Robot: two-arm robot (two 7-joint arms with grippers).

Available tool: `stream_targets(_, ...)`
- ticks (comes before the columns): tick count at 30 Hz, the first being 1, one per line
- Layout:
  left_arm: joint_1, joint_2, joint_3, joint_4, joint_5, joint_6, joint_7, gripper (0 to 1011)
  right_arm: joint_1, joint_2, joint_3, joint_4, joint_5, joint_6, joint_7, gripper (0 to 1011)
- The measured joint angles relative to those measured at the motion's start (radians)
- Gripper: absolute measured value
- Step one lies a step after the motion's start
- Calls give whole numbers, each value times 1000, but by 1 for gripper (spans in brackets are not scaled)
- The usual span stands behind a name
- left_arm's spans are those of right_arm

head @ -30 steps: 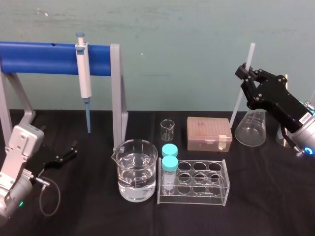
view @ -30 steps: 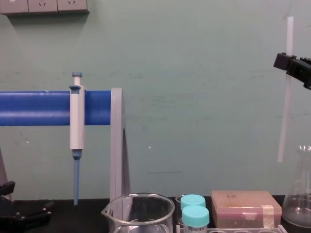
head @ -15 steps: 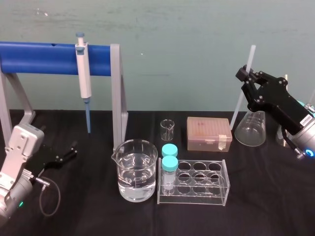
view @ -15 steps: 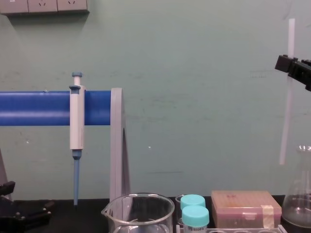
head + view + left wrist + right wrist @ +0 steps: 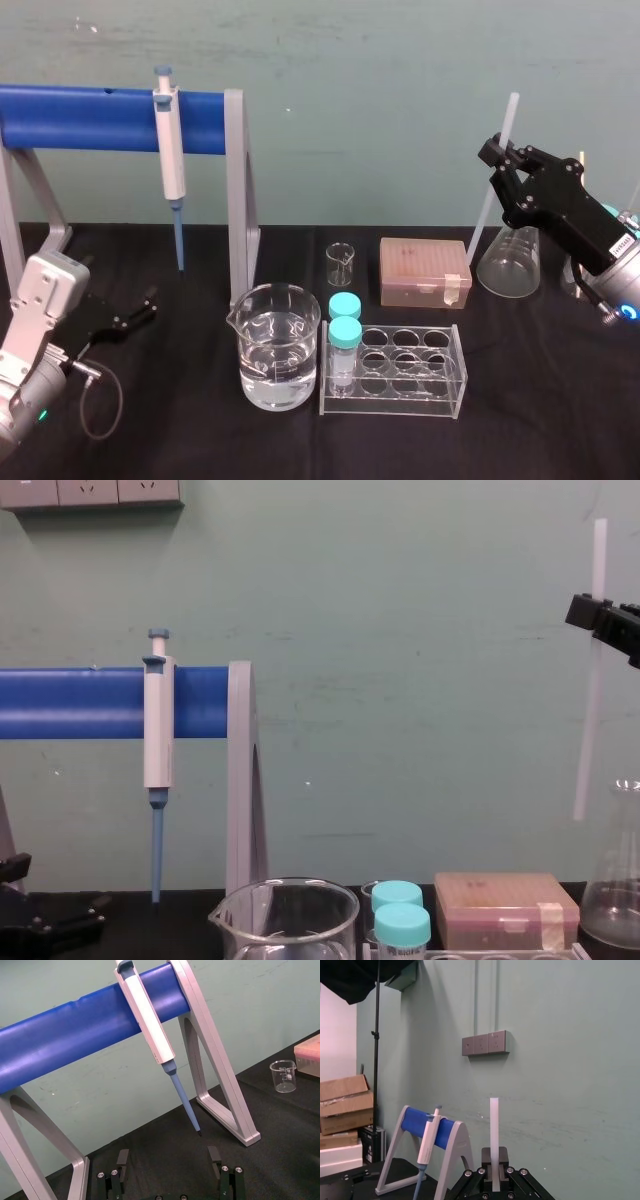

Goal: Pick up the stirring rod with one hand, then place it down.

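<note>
The stirring rod (image 5: pixel 483 215) is a thin translucent white stick, held off the table at the right and tilted slightly from upright. My right gripper (image 5: pixel 495 153) is shut on the rod about a third of the way down from its top. In the chest view the rod (image 5: pixel 585 730) hangs beside the right gripper (image 5: pixel 588 613), with its lower end just left of the neck of a glass flask (image 5: pixel 620 880). The right wrist view shows the rod (image 5: pixel 494 1125) rising from between the shut fingers (image 5: pixel 493 1157). My left gripper (image 5: pixel 168 1160) rests open and empty near the table's left edge (image 5: pixel 140 308).
A conical flask (image 5: pixel 510 262) stands just right of the rod's lower end. A tan tip box (image 5: pixel 424 270), a small beaker (image 5: pixel 340 263), a water beaker (image 5: pixel 280 345) and a clear rack (image 5: pixel 455 350) with teal-capped vials (image 5: pixel 345 320) fill the middle. A pipette (image 5: pixel 170 150) hangs on the blue stand (image 5: pixel 90 117).
My right gripper and the rod have drifted very slightly right and down. The left arm has not moved.
</note>
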Motion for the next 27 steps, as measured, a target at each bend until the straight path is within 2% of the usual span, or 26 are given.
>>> stream_targets(27, 0, 0, 0, 0, 0, 0, 0, 1000, 5, 7, -8, 6, 8, 2, 13, 72)
